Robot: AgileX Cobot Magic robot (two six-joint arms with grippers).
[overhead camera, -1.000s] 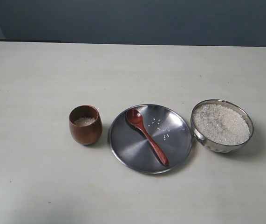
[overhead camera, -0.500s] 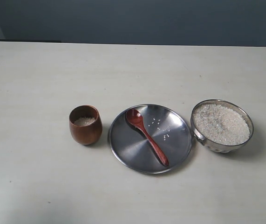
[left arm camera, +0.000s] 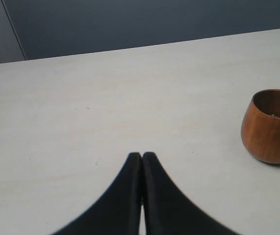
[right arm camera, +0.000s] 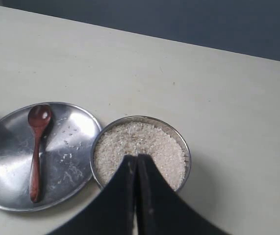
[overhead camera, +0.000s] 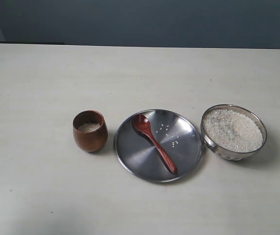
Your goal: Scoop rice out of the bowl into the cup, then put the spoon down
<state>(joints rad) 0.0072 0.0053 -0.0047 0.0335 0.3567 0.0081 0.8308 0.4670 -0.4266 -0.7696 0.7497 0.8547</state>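
Observation:
The wooden spoon point(overhead camera: 154, 142) lies on the flat steel plate point(overhead camera: 135, 154), its round end toward the far left; it also shows in the right wrist view as the spoon point(right arm camera: 36, 147). The steel bowl point(overhead camera: 234, 149) on the right holds a heap of rice point(overhead camera: 232, 129). The brown wooden cup point(overhead camera: 89, 131) stands left of the plate with a little rice inside. My left gripper point(left arm camera: 142, 156) is shut and empty, the cup point(left arm camera: 271, 126) off to one side. My right gripper point(right arm camera: 137, 159) is shut and empty, held above the bowl point(right arm camera: 181, 142). Neither arm appears in the exterior view.
A few loose rice grains point(overhead camera: 169, 134) lie scattered on the plate. The pale table point(overhead camera: 130, 73) stretches wide around the three items, ending at a dark wall point(overhead camera: 140, 19) at the back.

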